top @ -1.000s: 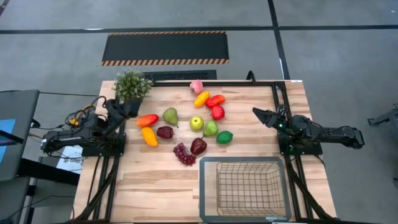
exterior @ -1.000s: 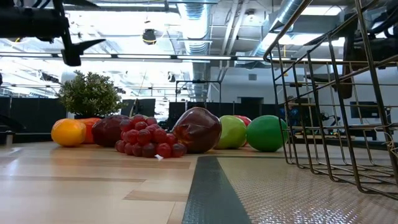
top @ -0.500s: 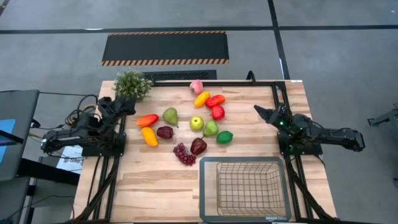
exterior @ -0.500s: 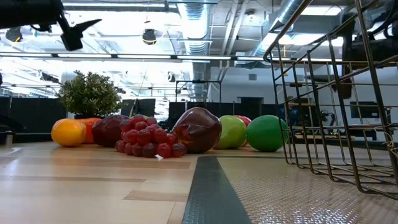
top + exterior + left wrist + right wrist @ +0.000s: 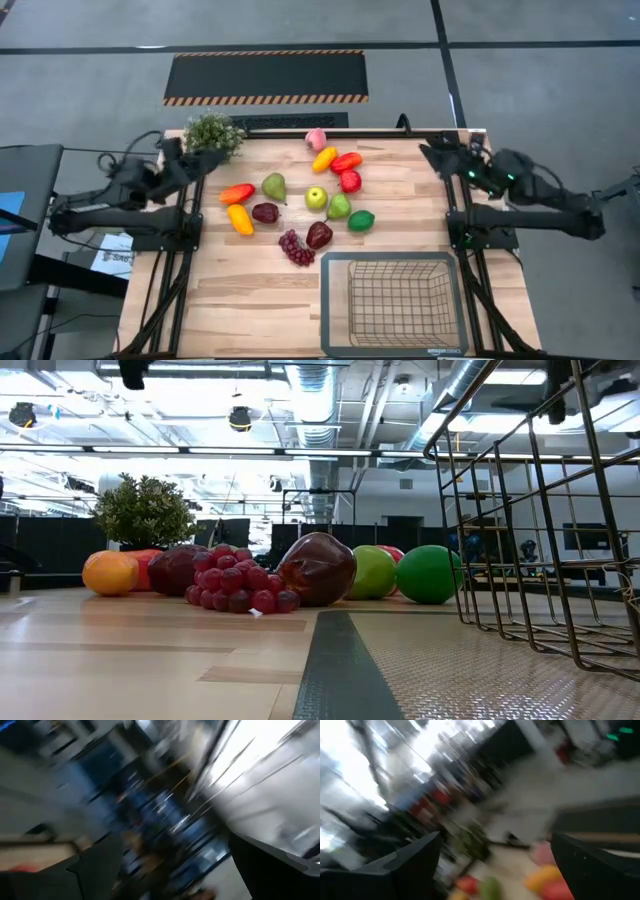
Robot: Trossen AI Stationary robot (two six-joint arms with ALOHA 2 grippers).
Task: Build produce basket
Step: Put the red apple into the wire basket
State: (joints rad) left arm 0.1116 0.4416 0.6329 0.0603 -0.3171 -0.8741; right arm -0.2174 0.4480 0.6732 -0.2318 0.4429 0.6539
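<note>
The produce lies loose on the wooden table: a green pear (image 5: 274, 186), a yellow-green apple (image 5: 316, 197), a lime (image 5: 361, 221), purple grapes (image 5: 295, 247), red, orange and yellow peppers and a pink peach (image 5: 316, 139). The wire-mesh basket (image 5: 393, 303) stands with nothing in it at the near right edge, and its wall (image 5: 520, 540) fills the right of the low view. My left gripper (image 5: 207, 160) hangs open, high over the left edge beside the potted plant. My right gripper (image 5: 432, 154) hangs open, high over the right edge. Both wrist views are blurred, and nothing lies between the fingers.
A bushy potted plant (image 5: 212, 135) stands at the far left corner, close under my left gripper. A dark metal frame (image 5: 445, 180) runs along the table's far and right sides. Bare wood (image 5: 240, 300) lies left of the basket.
Both grippers have risen well above the table, each rolling its wrist as it went. In the low view my left gripper has climbed almost out of the top of the picture. The produce and the basket have stayed where they were.
</note>
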